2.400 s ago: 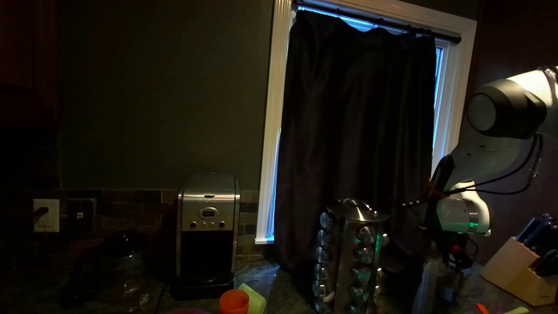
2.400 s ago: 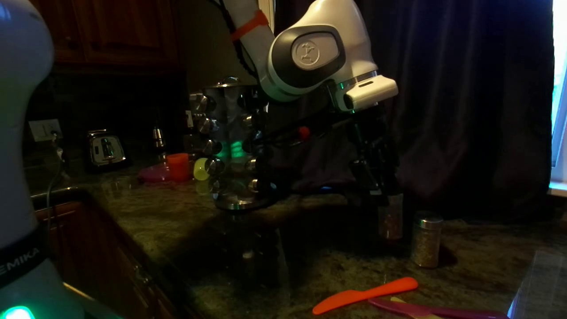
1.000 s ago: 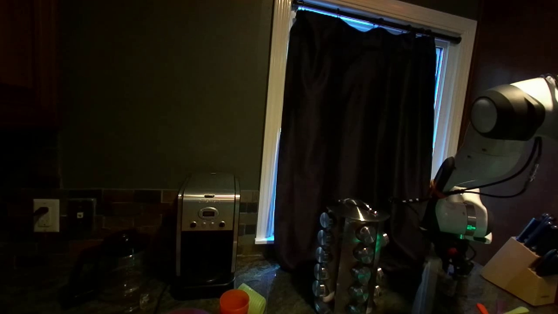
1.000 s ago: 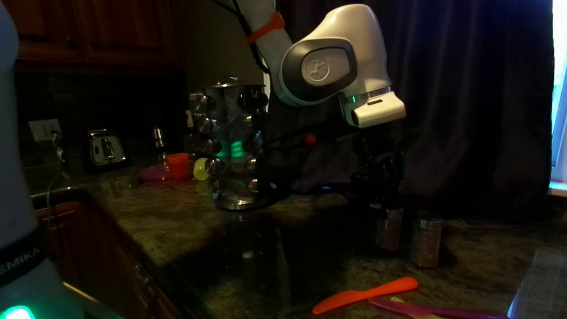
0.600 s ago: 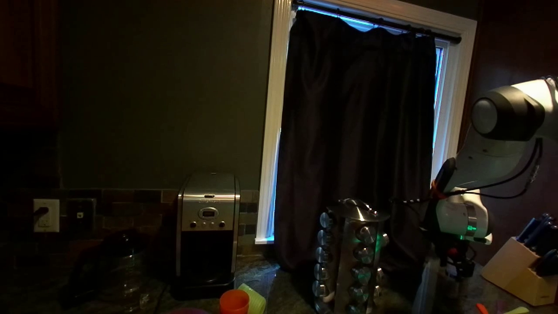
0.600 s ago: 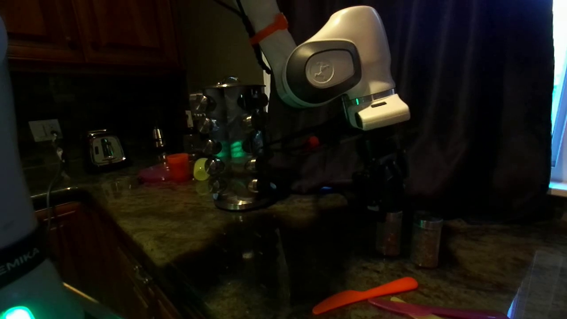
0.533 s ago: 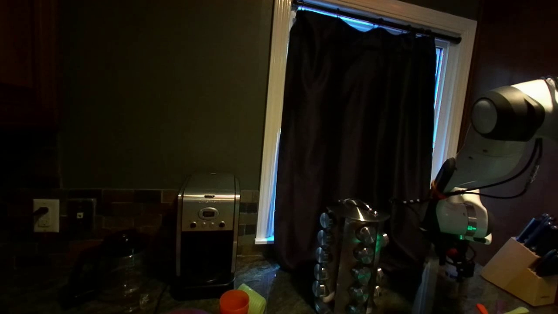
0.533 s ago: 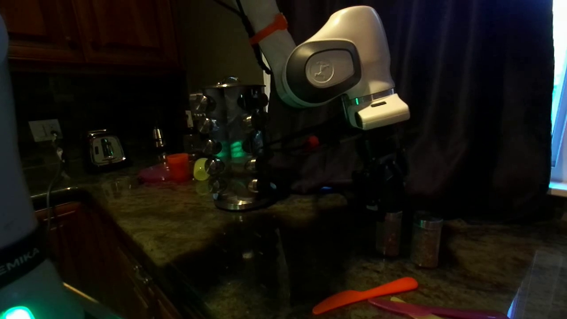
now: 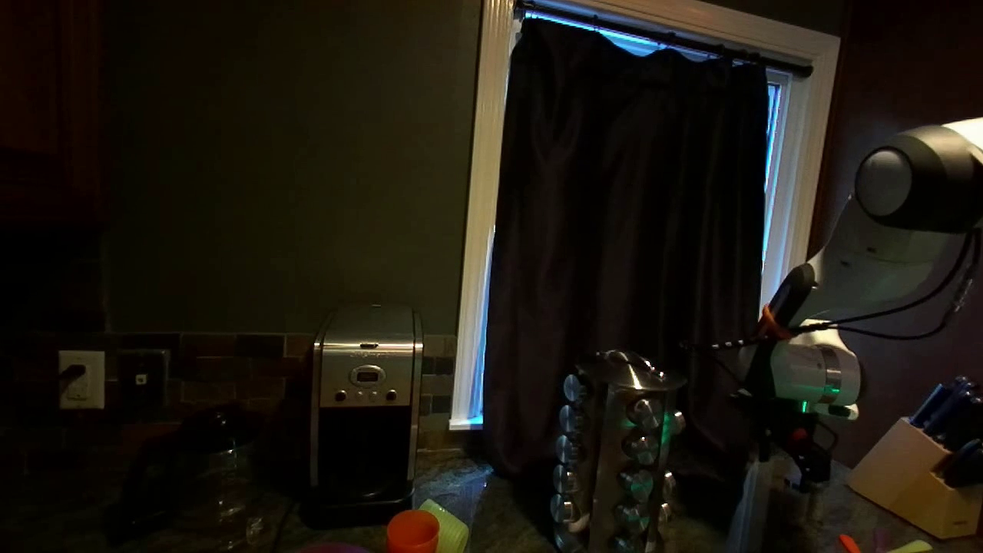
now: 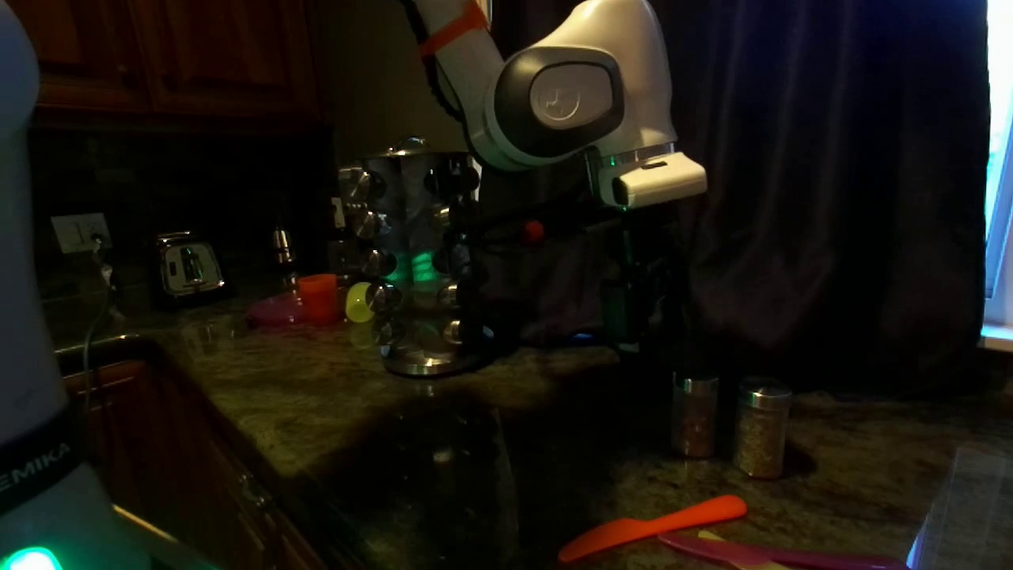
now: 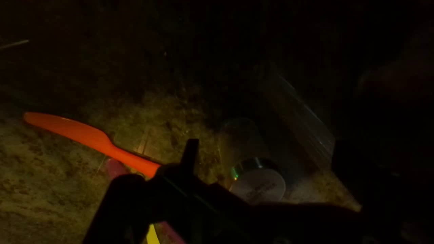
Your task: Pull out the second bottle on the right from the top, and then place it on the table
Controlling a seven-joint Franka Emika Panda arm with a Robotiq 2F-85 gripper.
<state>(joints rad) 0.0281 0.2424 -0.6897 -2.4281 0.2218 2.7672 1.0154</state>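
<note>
The bottle (image 10: 696,419), a clear spice jar with a metal lid and reddish contents, stands upright on the table (image 10: 863,443), a dark stone counter. Above it and to its left in an exterior view hangs my gripper (image 10: 657,352), apart from the lid. In the wrist view a bottle's round lid (image 11: 259,184) shows between the spread fingers (image 11: 190,154) of my gripper (image 11: 266,144), not gripped. The right-hand finger there is nearly lost in the dark. A further exterior view has the gripper (image 9: 806,476) at lower right, its tips hard to make out.
A second jar (image 10: 762,431) stands close right of the bottle. The metal jar rack (image 10: 419,261) is left of the arm. In front lie an orange knife (image 10: 653,528) and a purple one (image 10: 779,552). Behind hangs a dark curtain (image 10: 839,198); a knife block (image 9: 918,476) is near the arm.
The bottle came down onto the table. The jaws then opened and let go of it. Since then my gripper has risen and drawn back to the left in an exterior view; the bottle stays put.
</note>
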